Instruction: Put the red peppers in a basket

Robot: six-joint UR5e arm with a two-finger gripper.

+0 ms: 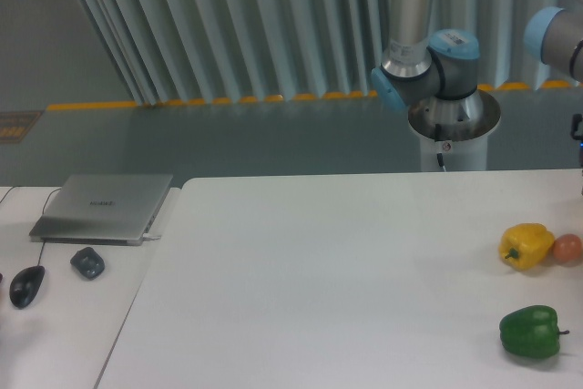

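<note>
Camera view showed a white table (346, 280) with the robot arm (424, 43) standing on its pedestal behind the far edge, its grey upright link rising out of the top of the picture and a blue-capped joint sitting just above the round base. At the right border another blue-capped joint (554, 35) of the same arm came into view, with a dark piece just below it at the very edge, but the gripper itself lay outside the picture, so whether its jaws were released or clenched could not be told. No red pepper and no basket could be seen anywhere in the view. Near the right edge of the table a yellow pepper (526, 246) lay on its side, and a small orange-pink round fruit (567, 247) sat just beside it on the right, seemingly touching it. Closer to the front, well apart from those two, a green pepper (529, 332) rested with its stem toward the right. On a separate lighter surface at the left, a closed silver laptop (102, 207) lay flat with a thin cable curving from its left side; near its front edge sat a small dark grey object (87, 263), and farther left a black computer mouse (26, 285).
</note>
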